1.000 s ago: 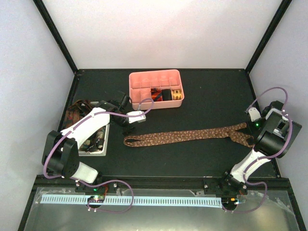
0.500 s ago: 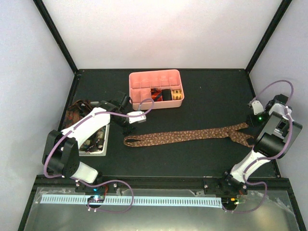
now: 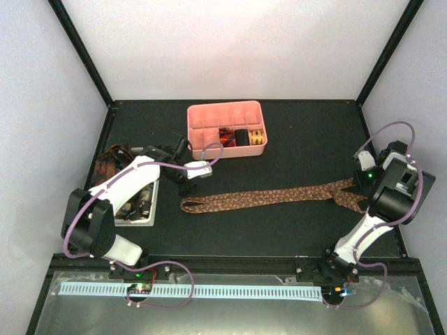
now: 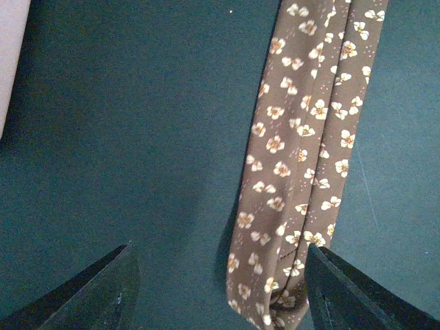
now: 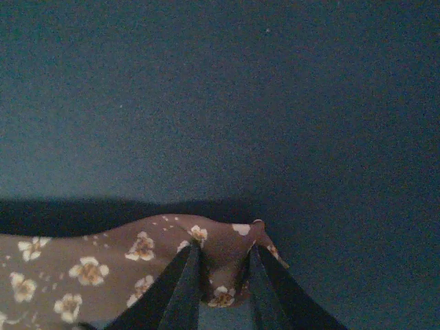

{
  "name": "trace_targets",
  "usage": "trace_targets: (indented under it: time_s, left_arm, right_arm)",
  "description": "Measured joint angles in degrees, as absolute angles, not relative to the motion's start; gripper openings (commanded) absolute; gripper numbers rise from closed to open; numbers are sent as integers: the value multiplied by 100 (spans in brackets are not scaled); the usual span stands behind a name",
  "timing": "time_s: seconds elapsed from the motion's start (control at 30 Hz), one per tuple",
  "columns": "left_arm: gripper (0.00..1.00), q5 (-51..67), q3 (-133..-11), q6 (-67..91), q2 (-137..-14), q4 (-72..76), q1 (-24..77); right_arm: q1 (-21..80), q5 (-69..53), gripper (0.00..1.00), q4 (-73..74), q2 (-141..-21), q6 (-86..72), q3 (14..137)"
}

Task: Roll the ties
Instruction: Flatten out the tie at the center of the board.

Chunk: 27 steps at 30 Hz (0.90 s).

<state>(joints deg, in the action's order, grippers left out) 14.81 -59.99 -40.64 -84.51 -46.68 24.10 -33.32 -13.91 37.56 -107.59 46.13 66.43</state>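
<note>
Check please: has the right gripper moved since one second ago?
Yes. Seen from above, the right gripper, pinching the brown tie, has shifted slightly left, away from the table's right edge.

Brown all along the tie [image 3: 265, 198], sprinkled with small cream flowers, orange-centred, and fine pale specks; plain pink on the tray [image 3: 202, 117]; inside it a black roll [image 3: 242, 137], a gold roll [image 3: 258, 136], a red-orange roll [image 3: 225, 134]; matte black over the table [image 3: 307, 132]; white on the basket [image 3: 137, 220]; white with black joints on the left arm [image 3: 129, 180] and right arm [image 3: 356, 241]; purple on the cables [image 3: 394, 127].
</note>
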Motion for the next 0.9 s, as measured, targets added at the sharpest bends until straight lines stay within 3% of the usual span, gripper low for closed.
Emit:
trace_targets:
  time_s: [0.07, 0.3, 0.53, 0.73, 0.9]
  left_arm:
    - [68, 1479, -5999, -4064, -8451, -4668, 2412]
    - [68, 1479, -5999, -4064, -8451, -4665, 2412]
    - [68, 1479, -5999, -4064, -8451, -4648, 2412]
    - [69, 1479, -5996, -4066, -8484, -4622, 2418]
    - [70, 1470, -5979, -4080, -8499, -4619, 2469]
  right_arm:
    - [-3334, -1332, 2, 3658, -10750, 4619, 6619]
    - [-3306, -1356, 2, 3997, -10353, 4630, 6388]
    - [-3308, -1514, 3, 4659, -9360, 4722, 5857]
    - [-3476, -1428, 5, 4648, -9732, 4783, 5518]
    - [-3634, -1525, 13, 4593, -9865, 4858, 5627]
